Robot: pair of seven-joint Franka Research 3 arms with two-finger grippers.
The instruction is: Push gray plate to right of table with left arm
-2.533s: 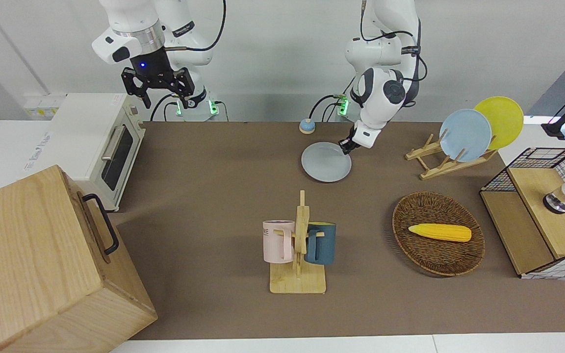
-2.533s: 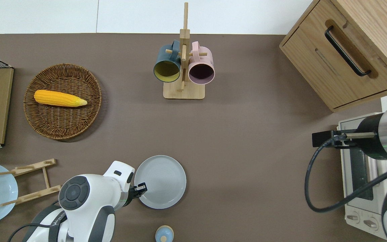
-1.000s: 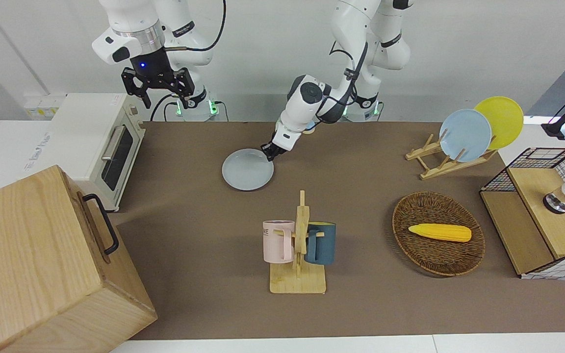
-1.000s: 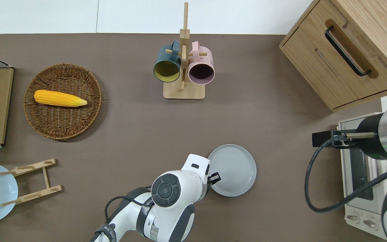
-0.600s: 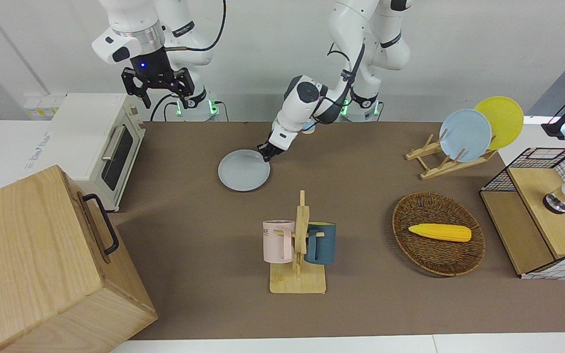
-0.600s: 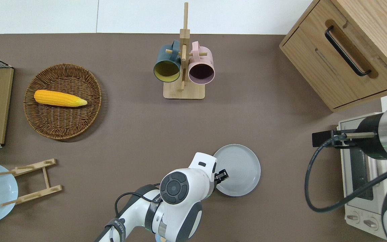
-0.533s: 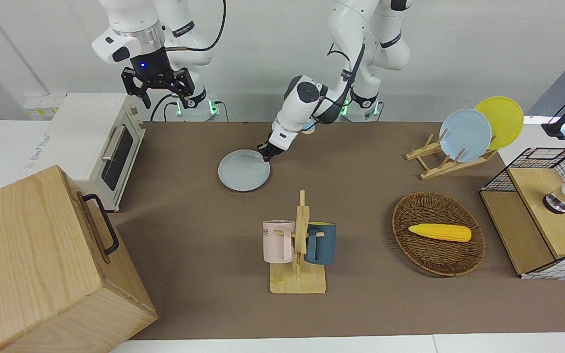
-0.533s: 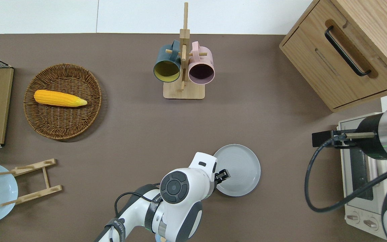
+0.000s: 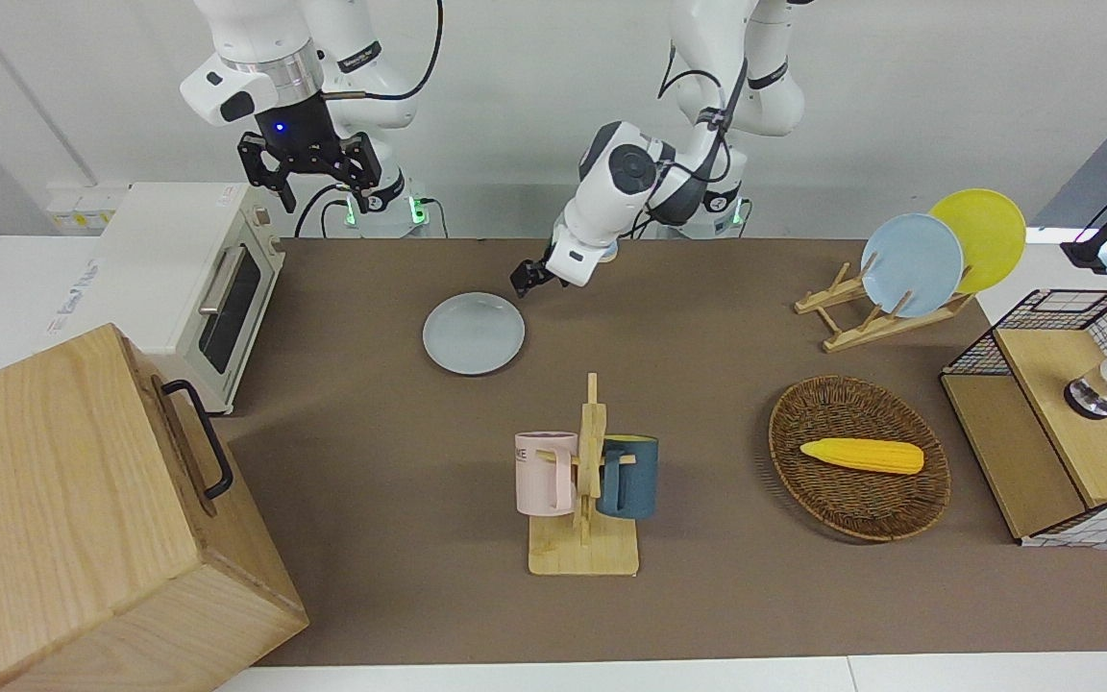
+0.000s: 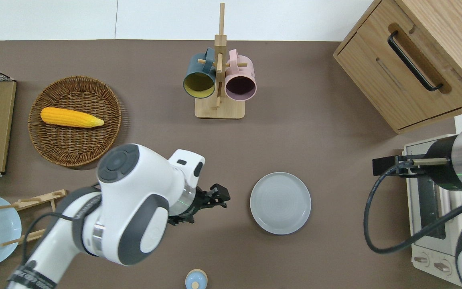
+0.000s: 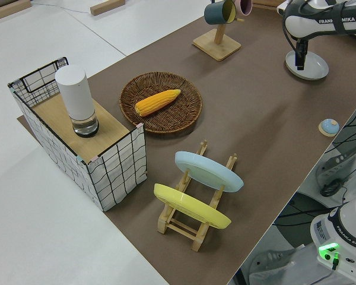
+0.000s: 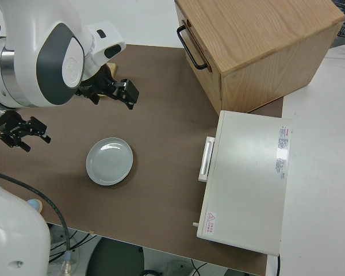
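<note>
The gray plate lies flat on the brown table, nearer to the robots than the mug rack and toward the right arm's end; it also shows in the overhead view and the right side view. My left gripper is lifted off the table, open and empty. In the overhead view the left gripper is over bare matting beside the plate, a short gap from its rim. My right arm is parked, with the right gripper open.
A mug rack with two mugs stands mid-table. A toaster oven and a wooden cabinet fill the right arm's end. A corn basket, a plate rack and a wire crate sit at the left arm's end.
The left gripper pushed the gray plate toward the right arm's end, then rose and drew back from its rim. The plate now rests alone. The right arm has not moved.
</note>
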